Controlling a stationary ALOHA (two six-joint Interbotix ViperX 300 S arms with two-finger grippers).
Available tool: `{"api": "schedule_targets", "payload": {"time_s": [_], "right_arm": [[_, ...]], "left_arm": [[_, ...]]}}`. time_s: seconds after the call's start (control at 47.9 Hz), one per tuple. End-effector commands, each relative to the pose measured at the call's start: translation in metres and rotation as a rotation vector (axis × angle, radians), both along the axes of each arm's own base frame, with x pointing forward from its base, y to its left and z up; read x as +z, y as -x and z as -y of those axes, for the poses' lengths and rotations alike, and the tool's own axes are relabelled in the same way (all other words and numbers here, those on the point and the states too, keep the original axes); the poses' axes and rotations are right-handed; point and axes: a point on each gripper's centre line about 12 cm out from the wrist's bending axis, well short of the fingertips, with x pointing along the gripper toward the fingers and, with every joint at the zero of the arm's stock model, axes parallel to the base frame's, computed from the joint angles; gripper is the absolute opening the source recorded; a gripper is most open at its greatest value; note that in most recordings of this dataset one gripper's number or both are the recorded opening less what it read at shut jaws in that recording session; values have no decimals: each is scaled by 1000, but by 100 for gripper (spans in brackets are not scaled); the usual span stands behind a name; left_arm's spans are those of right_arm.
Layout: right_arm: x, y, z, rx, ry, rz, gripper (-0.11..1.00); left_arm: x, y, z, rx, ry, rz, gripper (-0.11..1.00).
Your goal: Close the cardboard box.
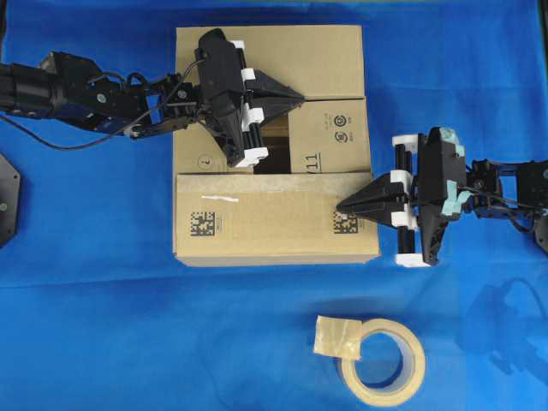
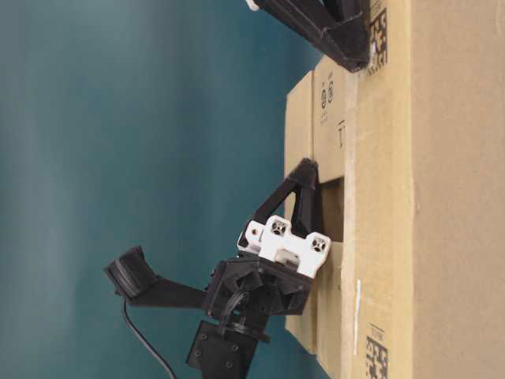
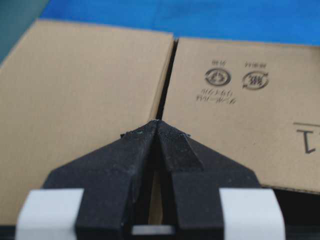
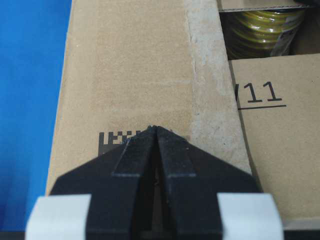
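The cardboard box [image 1: 257,60] stands mid-table with its far flap and near flap [image 1: 274,214] folded flat. Between them lies a printed side flap [image 1: 330,133], and a dark gap [image 1: 276,156] remains beside it. My left gripper [image 1: 301,98] is shut and empty, its tip on the seam between far flap and side flap [image 3: 157,121]. My right gripper [image 1: 341,207] is shut and empty, with its tip on the near flap by a black square code [image 4: 112,137]. Through the gap a yellowish roll [image 4: 260,27] shows inside the box.
A beige tape roll [image 1: 383,360] with a loose paper tab [image 1: 338,336] lies on the blue cloth [image 1: 103,325] in front of the box. Black mounts sit at the left edge [image 1: 7,197] and right edge [image 1: 541,231].
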Motion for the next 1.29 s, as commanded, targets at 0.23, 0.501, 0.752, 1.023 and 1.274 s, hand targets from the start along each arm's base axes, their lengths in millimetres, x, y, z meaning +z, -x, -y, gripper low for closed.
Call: {"api": "schedule_targets", "payload": {"time_s": [0.23, 0.501, 0.752, 1.023, 1.274], "right_arm": [[7, -5, 1, -3, 4, 26, 0], [8, -5, 2, -4, 9, 34, 0], [8, -5, 1, -3, 11, 39, 0], [9, -6, 1, -3, 13, 44, 0], [9, -6, 2, -4, 13, 43, 0]], "left_arm": [[82, 7, 1, -5, -21, 53, 0], [133, 12, -22, 22, -100, 8, 0], [142, 14, -77, 125, -64, -123, 0], [130, 12, -114, 179, 24, -319, 0], [101, 7, -128, 183, 102, -478, 0]]}}
